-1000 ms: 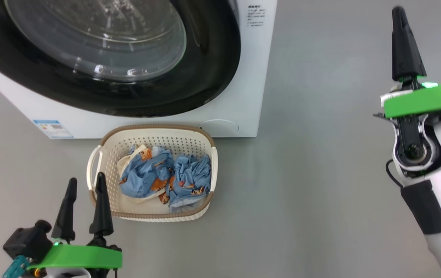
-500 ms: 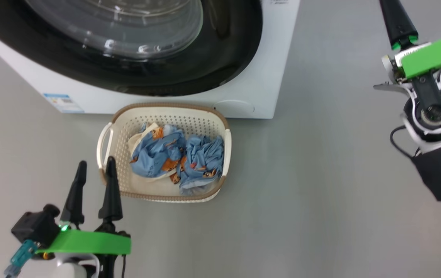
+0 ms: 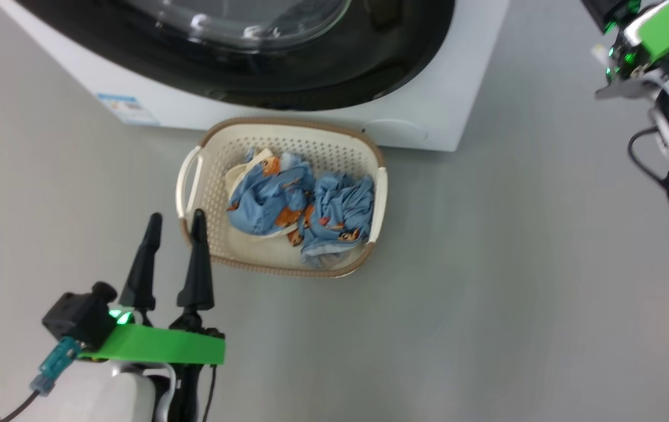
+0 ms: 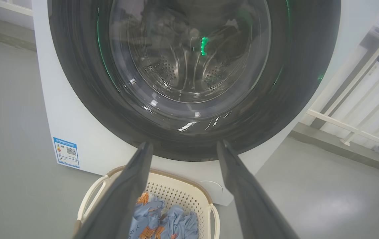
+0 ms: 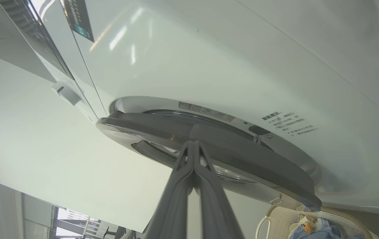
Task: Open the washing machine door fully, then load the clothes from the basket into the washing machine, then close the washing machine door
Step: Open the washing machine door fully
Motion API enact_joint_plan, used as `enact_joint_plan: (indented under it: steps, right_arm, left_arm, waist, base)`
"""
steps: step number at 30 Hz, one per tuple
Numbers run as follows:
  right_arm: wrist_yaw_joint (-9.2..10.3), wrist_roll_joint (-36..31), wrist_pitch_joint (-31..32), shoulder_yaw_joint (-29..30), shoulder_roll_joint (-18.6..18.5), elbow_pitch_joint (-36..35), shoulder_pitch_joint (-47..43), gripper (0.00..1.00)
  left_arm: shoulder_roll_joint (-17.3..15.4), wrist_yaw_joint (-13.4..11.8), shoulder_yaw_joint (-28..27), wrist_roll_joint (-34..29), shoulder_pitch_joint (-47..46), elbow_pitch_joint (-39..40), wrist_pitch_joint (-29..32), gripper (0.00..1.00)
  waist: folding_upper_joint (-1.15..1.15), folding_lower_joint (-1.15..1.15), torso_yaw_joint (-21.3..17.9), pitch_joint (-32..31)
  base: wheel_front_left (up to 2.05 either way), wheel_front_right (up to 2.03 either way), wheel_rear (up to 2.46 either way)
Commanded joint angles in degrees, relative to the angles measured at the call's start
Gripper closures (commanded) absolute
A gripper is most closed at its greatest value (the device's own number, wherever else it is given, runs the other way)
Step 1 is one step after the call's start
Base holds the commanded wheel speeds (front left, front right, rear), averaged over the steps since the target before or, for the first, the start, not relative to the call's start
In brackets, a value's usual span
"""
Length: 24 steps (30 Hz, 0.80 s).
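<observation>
Evidently door-opening stage: right gripper [image 5: 192, 146], fingers pinched together and empty, aims its tips at the rim of the already ajar washing machine door [image 3: 369, 64], likely to pry it; contact unclear. Left gripper [image 3: 176, 215] hangs spread wide and empty at the near left corner of the basket [image 3: 287, 122], which holds the clothes [image 3: 299, 202] on the floor [image 3: 487, 264] directly before the washing machine [image 3: 463, 105]. Blue label sticker [image 4: 65, 152] shows a QR code; its text and the dark print [image 5: 284, 124] beside the door are unreadable.

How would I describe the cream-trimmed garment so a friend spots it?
Find the big white front-loading washing machine; a small cream perforated plastic basket stands on the floor before it. Of the two crumpled light blue printed garments inside, it is the left one, edged in cream, which its neighbour lacks.
</observation>
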<state>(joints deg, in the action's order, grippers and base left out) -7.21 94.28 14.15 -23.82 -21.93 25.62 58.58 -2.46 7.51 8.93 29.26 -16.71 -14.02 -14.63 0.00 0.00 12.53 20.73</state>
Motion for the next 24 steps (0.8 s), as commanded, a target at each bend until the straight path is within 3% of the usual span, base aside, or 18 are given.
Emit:
enact_joint_plan:
  steps: [1, 14, 24]
  right_arm:
    - [-0.28, 0.99, 1.77, 0.73, -0.05, -0.68, 1.67, 1.0]
    - [-0.28, -1.14, 11.13, 1.26, -1.38, 4.58, 9.47, 1.0]
    - [-0.28, -3.01, 12.63, 1.41, -1.29, 5.52, 13.31, 1.0]
  left_arm:
    - [-0.59, -0.02, -0.89, 0.45, -1.62, 1.95, -0.37, 0.0]
    - [-0.44, -0.02, 4.24, 2.69, -4.15, 5.86, -0.37, 0.0]
    - [-0.43, -0.02, 6.68, 4.31, -5.19, 6.99, -0.37, 0.0]
  waist:
    - [0.0, 0.0, 2.17, 2.22]
    - [0.0, 0.0, 6.92, 7.51]
    - [0.0, 0.0, 8.87, 10.01]
  base:
    - [0.0, 0.0, 0.0]
    - [0.0, 0.0, 0.0]
    - [0.0, 0.0, 0.0]
